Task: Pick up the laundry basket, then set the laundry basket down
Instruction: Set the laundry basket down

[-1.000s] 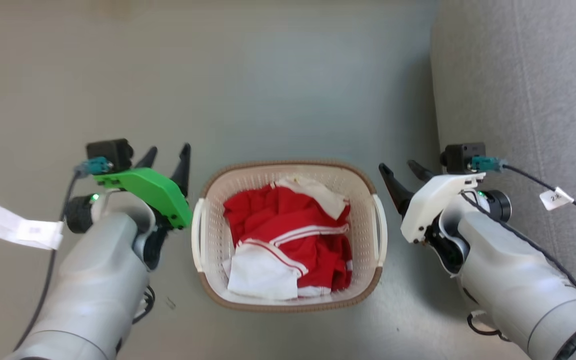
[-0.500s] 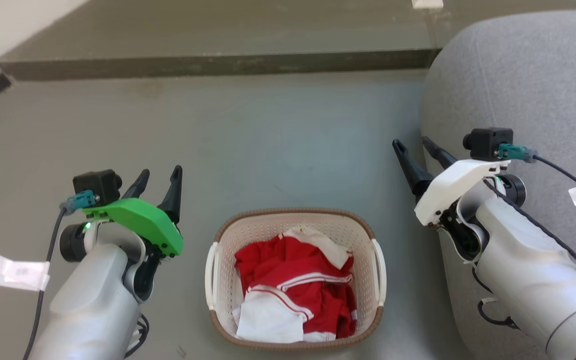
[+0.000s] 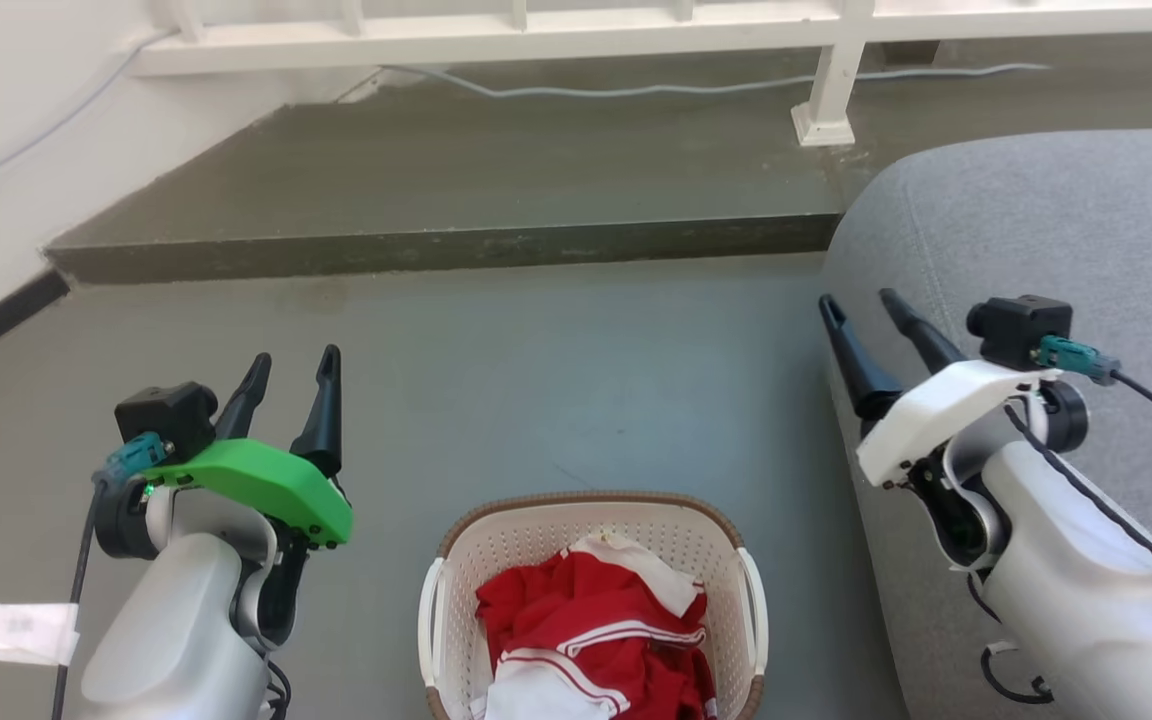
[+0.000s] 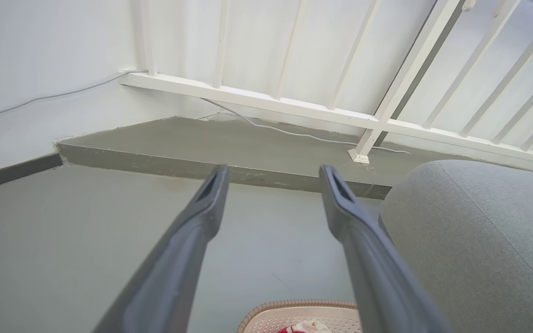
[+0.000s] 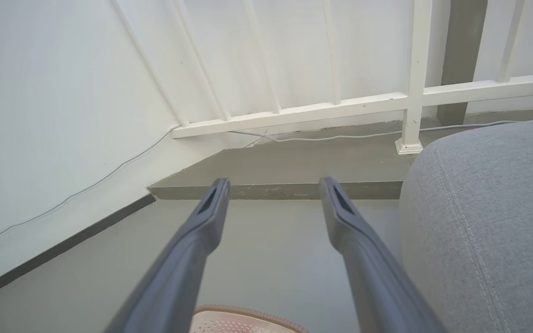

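Basket (image 3: 536,535): on floor (image 3: 556,380), laundry (image 3: 596,620) inside, unheld. Left gripper (image 3: 295,357), right gripper (image 3: 855,299): fingers apart, empty, flanking it, drawing up and away from it.

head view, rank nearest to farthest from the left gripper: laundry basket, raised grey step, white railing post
1. Cream-white perforated laundry basket, just right of the left gripper.
2. Raised grey step, ahead.
3. White railing post, far right, on the step.
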Available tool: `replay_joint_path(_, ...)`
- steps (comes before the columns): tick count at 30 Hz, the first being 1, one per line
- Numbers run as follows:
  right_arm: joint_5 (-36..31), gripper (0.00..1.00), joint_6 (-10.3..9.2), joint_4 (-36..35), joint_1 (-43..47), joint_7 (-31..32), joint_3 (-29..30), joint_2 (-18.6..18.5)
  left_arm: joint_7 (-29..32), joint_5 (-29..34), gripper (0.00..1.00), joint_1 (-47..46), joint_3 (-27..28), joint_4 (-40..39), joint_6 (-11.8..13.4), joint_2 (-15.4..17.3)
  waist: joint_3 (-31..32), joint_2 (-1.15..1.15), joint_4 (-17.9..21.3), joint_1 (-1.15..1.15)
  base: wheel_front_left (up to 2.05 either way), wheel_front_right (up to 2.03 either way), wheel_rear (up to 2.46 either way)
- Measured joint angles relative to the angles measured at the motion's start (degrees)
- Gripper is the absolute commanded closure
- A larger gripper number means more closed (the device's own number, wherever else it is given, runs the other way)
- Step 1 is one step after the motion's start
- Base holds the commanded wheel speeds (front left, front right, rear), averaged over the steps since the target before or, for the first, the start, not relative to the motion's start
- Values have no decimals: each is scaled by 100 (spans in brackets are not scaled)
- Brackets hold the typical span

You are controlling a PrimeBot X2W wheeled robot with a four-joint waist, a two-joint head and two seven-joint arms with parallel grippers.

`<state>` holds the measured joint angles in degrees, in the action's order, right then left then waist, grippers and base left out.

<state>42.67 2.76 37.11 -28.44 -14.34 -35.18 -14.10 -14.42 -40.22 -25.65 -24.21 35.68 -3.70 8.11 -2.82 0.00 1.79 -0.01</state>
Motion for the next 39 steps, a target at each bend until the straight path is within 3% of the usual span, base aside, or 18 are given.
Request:
replay_joint_path(9, -488, 0, -305, -769, 671, -1, 553, -86, 0, 392, 0, 630, 448, -809, 174, -29, 178, 0, -28, 0, 0, 0, 0)
replay_joint_path(22, -1262, 0, -643, -1584, 1338, -2, 938, -119, 0, 1010, 0, 1536, 978, -1716, 197, -46, 244, 0, -33, 0, 0, 0, 0)
replay_joint_path(39, -1599, 0, -691, -2079, 1938, -8, 1281, -31, 0, 1356, 0, 2062, 1269, -2151, 159, -240, 237, 0, -5, 0, 0, 0, 0)
